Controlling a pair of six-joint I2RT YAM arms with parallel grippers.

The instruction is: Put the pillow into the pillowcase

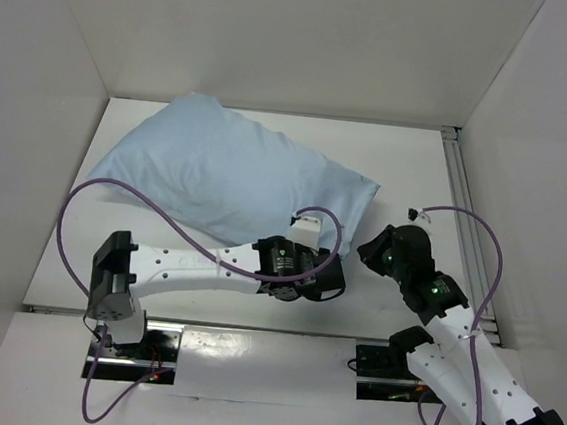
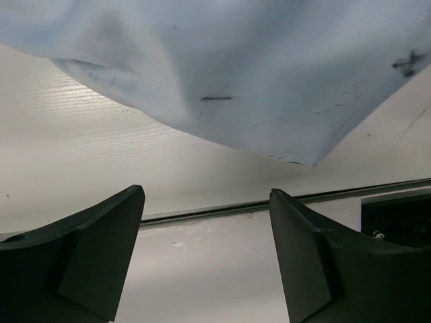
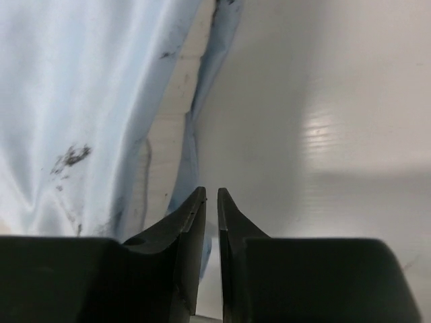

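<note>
Pillowcase (image 1: pixel 227 172), just one, blue and puffy, maybe with the pillow inside. Left fingers (image 2: pixel 94 256) apart at its 5 o'clock; right fingers (image 3: pixel 182 235) nearly together.

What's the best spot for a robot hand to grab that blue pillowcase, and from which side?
Best is probably the thin loose flap at the right end of the pillowcase, approached from the right, low and level. Elsewhere the fabric looks stretched plump over its filling, too broad to pinch, while this edge lies free and flat.
</note>
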